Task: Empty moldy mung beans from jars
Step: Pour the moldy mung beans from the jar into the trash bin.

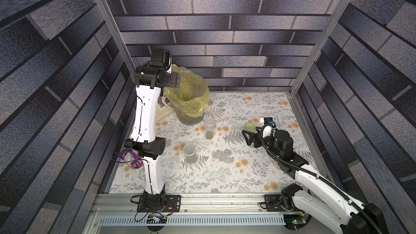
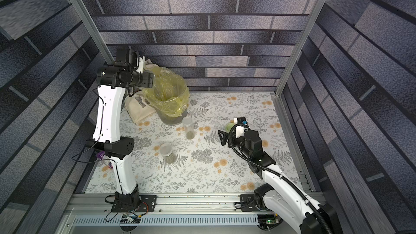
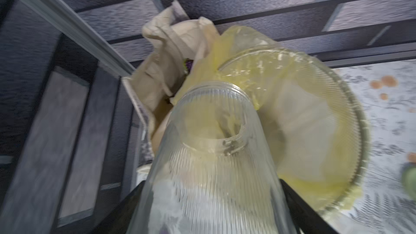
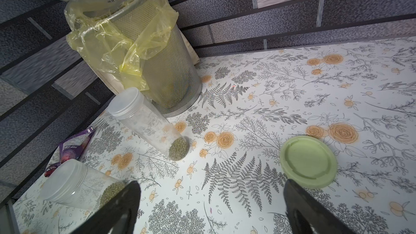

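Raised left pincer (image 3: 212, 185) grips wide jar (image 3: 213, 142) tipped toward bin (image 4: 171, 64); right pincer (image 4: 211, 183) gapes low.

We're looking at a lab-style robot test cell dressed up as a home, not a real room. Behind the mesh bin (image 1: 190, 120), the brick wall (image 1: 225, 30) is looking like a printed sheet hanging off aluminium posts (image 1: 107, 19). A floral cover (image 1: 225, 176) is lying under the bin, and in front of it the left arm (image 1: 144, 113) and right arm (image 1: 326, 203) are sitting bolted to a metal rail (image 1: 225, 201).
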Robot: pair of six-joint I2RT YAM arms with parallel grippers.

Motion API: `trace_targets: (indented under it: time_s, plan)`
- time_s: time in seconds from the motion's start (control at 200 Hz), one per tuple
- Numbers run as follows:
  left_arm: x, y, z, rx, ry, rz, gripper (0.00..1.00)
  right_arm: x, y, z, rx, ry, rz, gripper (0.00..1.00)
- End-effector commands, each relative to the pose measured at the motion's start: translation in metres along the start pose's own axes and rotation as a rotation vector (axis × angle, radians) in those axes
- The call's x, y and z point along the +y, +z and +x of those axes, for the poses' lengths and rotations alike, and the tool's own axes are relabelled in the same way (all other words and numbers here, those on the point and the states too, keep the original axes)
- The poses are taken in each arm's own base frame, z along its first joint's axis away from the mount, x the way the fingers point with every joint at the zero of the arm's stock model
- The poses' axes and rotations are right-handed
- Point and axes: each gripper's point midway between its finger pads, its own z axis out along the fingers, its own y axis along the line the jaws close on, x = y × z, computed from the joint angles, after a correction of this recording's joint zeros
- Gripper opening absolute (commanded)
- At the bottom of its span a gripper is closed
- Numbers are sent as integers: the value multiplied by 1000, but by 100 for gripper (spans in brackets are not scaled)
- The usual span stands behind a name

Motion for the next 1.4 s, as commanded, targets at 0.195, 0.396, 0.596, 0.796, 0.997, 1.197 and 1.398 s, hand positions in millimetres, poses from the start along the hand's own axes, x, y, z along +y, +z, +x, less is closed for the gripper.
trace_targets:
  time_s: [0.195,0.396,0.596,0.796,0.997,1.197,1.398]
  plan:
    - [-49,-21,2,1,-42,257,54,-3,-2,2,-3,-15,19,100]
    - [-43,-18,6,4,113,101,55,-6,-3,0,-11,-22,35,100]
    - [-56,-24,2,-7,-13,282,55,-1,-1,2,-4,-17,4,100]
    - [-67,-55,-24,-116,-144,541,55,10,-1,-5,-18,3,-55,100]
    - [-94,-78,-39,-206,-97,689,54,17,-5,-34,-84,97,-63,100]
    - [-120,-102,-39,-344,6,715,53,38,-21,-61,-178,105,-170,100]
    - [-127,-124,-18,-545,-5,719,54,57,-26,-79,-198,168,-269,96]
